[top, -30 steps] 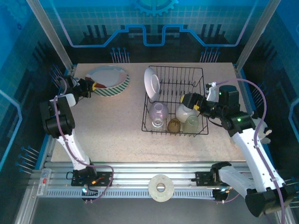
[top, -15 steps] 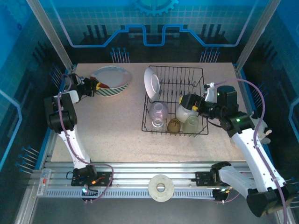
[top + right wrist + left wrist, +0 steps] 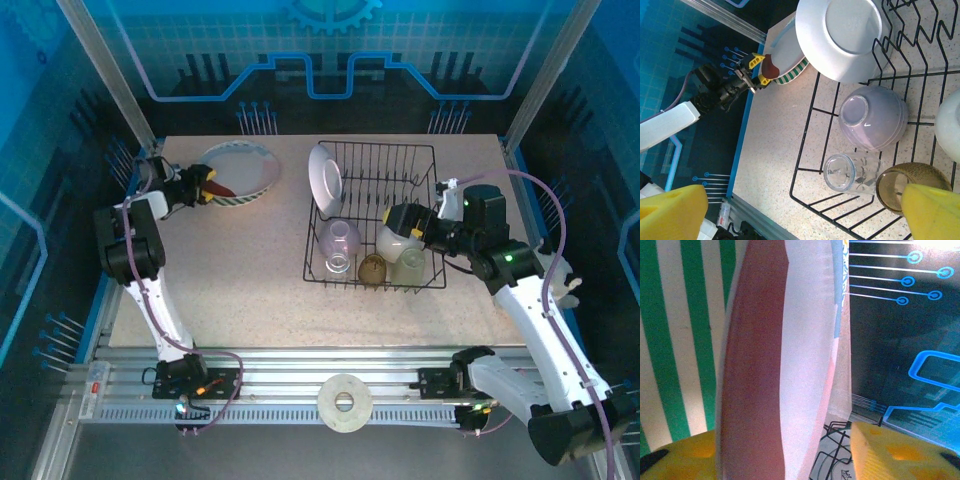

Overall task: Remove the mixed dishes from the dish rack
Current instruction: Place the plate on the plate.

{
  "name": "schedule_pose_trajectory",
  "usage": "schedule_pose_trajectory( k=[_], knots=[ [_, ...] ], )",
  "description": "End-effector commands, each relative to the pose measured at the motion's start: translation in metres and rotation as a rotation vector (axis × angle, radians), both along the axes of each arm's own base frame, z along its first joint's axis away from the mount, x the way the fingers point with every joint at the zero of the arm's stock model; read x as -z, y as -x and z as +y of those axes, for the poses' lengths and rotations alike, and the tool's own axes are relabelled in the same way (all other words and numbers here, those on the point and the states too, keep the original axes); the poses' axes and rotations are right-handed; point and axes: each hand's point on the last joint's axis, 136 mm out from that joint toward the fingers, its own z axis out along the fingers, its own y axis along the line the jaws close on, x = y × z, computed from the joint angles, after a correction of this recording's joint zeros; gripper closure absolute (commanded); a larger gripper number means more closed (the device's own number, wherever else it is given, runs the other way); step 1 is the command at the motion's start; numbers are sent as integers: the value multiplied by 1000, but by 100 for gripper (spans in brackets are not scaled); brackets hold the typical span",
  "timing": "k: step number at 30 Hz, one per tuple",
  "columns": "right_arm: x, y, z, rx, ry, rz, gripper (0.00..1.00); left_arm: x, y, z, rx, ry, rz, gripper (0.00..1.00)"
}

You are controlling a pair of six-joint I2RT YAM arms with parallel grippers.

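Closest to me on the bench (image 3: 250, 290) is the near end of the dish rack (image 3: 390, 170), where the small pieces sit together. A lilac cup (image 3: 338, 238) sits bottom up with a clear glass (image 3: 338, 264) just in front of it. An amber cup (image 3: 372, 268) is beside that, then a pale yellow-green cup (image 3: 411, 262), with a cream cup (image 3: 390, 244) just behind it. My right end effector (image 3: 402, 222) hangs over the cream cup, jaws spread wide and nothing between them. Farther back, a plain white plate (image 3: 325, 176) stands on edge in the rack's far-left corner. At the far left of the bench, well apart from the rack, the green-striped plate (image 3: 242, 199) lies flat with a dark red patch inside its rim. My left end effector (image 3: 207, 186) is at its left edge, jaws parted around the rim. On the wrist camera a gap shows between that rim and one finger (image 3: 890, 455).
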Motion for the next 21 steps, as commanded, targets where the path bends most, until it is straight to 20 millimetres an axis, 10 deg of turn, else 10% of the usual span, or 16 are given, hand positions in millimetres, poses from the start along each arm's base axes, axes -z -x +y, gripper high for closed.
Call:
schedule_pose_trajectory(
  k=[1, 21],
  knots=[
    [3, 6, -2, -2, 26, -4, 0, -14, -3, -5, 45, -34, 15, 37],
    [3, 10, -8, 28, 42, -4, 0, -5, 16, -6, 97, -115, 237, 14]
  ],
)
